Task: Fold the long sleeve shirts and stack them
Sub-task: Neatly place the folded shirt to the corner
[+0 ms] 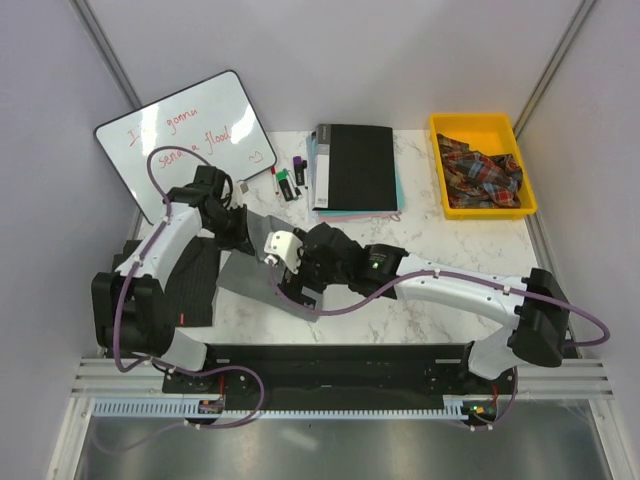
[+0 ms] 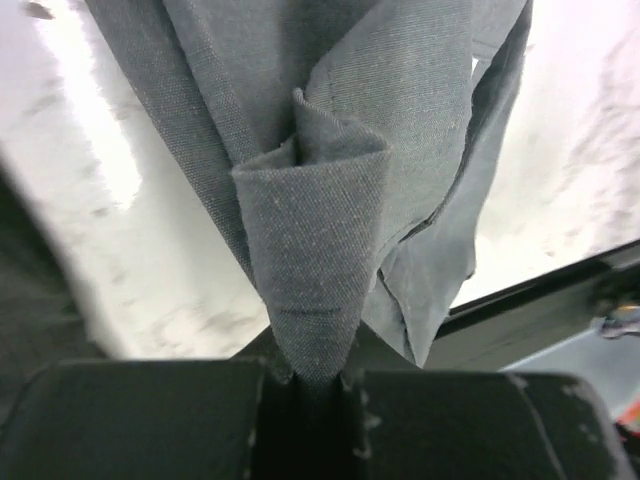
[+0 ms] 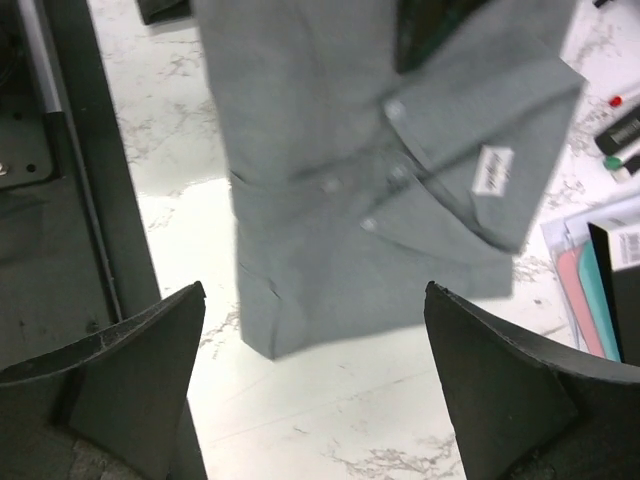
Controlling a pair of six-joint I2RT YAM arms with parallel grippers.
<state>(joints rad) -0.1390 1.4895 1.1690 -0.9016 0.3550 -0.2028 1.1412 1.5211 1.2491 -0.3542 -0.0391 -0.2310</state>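
The left jaws clench a fold of the grey shirt [image 3: 320, 110]; the right jaws, released, hover just above it, collar ahead.

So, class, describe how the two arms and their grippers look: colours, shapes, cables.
The left arm and right arm have white links, black joints and looping purple cables. The right gripper has broad, dark, wedge-shaped fingers; the left gripper has blocky black ones.
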